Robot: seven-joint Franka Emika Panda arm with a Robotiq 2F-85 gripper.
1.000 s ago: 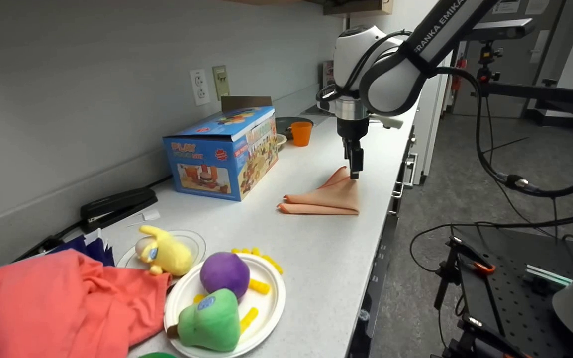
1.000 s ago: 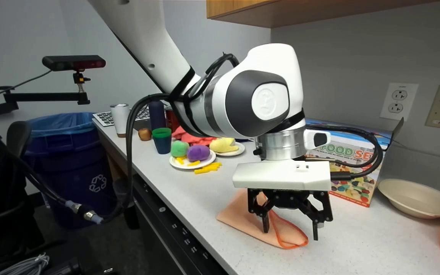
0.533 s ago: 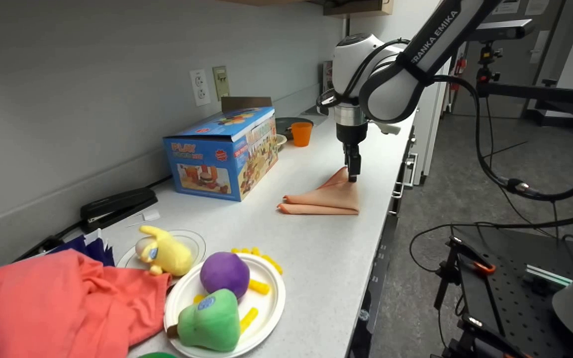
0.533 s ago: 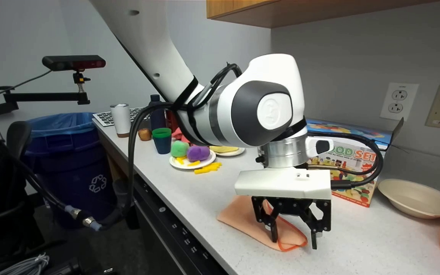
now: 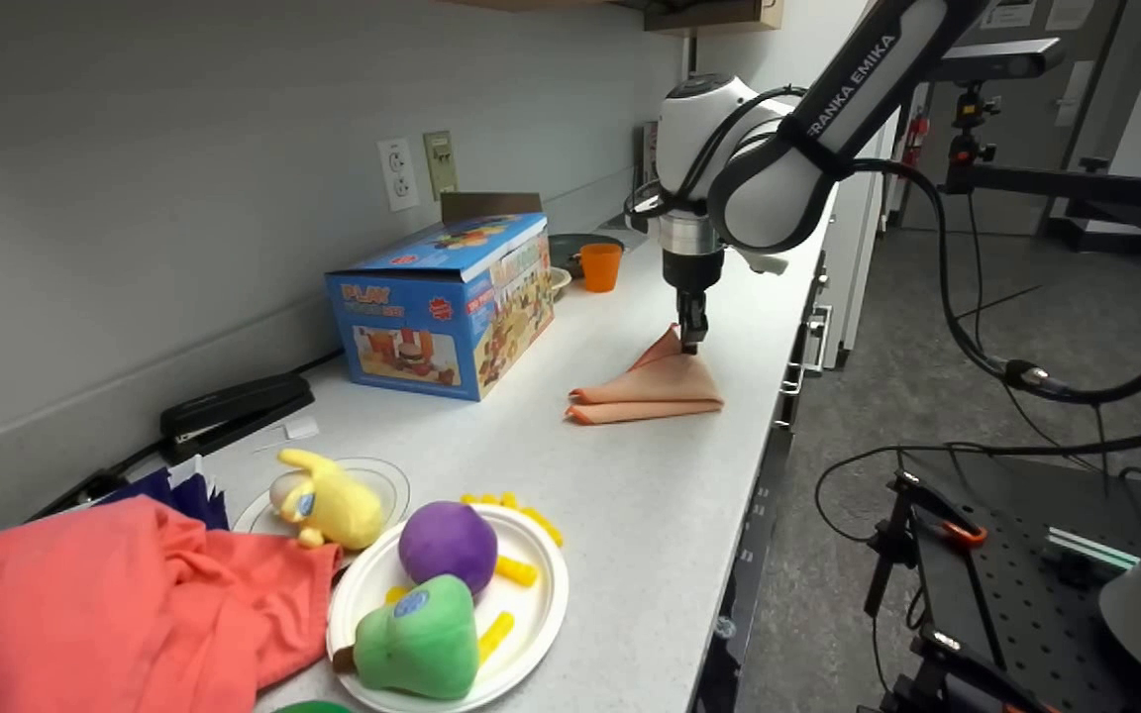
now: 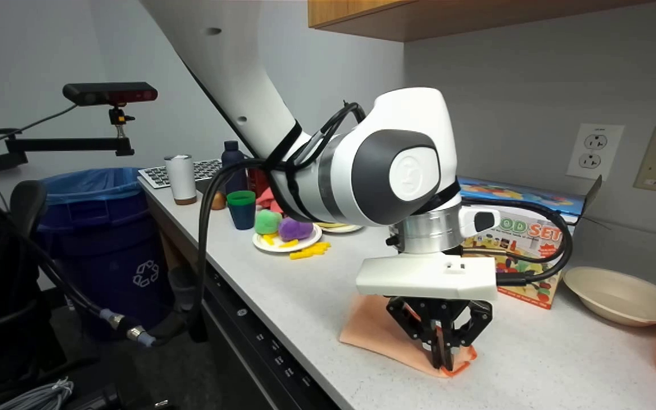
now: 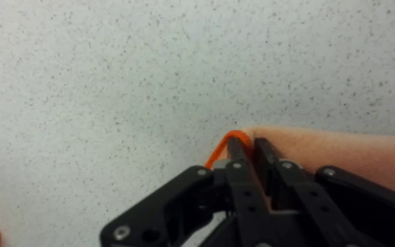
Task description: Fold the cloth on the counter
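Grey wall (image 5: pixel 184 149) at the back, pale speckled counter (image 5: pixel 620 515) stretching along it, and all eyes on the peach cloth (image 6: pixel 382 336)! It lies folded near the counter's front edge, one layer over another, and the gripper (image 6: pixel 442 363) points straight down at its orange-hemmed end. Look at those fingers (image 7: pixel 265 154): nearly together, just a slim gap between them, and that gap is filled with fabric! It's a pinch on the cloth, and the wrist view shows it best: the orange hem (image 7: pixel 234 133) arches past one fingertip and into the gap, a strip of peach showing between the two. In both exterior views the tips are right down at the cloth; whether they press on the counter too, I can't tell. Over towards the wall edge sits the colourful toy box (image 5: pixel 432 307), well apart from the grip, an orange cup (image 5: pixel 600 267) past one end of it. Down the counter a white plate (image 5: pixel 553 606) holds a purple plush (image 5: pixel 449 550) and a green plush (image 5: pixel 422 639), the red-coral heap (image 5: pixel 85 614) just beside it on the wall side.
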